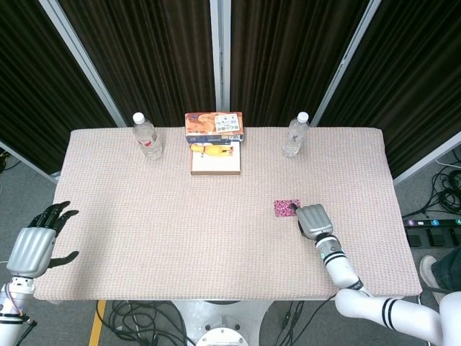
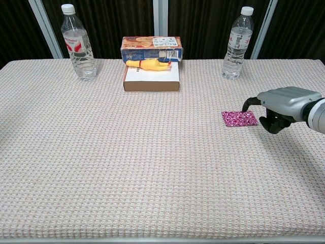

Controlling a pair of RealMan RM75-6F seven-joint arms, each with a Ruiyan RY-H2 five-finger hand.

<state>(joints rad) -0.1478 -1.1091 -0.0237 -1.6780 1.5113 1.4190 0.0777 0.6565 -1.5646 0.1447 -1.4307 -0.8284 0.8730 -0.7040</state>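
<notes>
Right hand (image 2: 281, 104) low over table (image 2: 127, 168), fingers (image 2: 247, 104) curled downward, apart, one tip at edge of pink patterned packet (image 2: 239, 118), contact uncertain, packet flat, rectangular, left hand (image 1: 32, 245) spread, empty.

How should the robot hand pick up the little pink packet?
Pinch the packet's right edge, coming from the right, where the right robot hand already is. It lies flat and thin on the cloth, so probably only an edge gives fingers something to catch.

right hand (image 2: 277, 107) beside pink packet (image 2: 239, 118) (fingers curled)
</notes>
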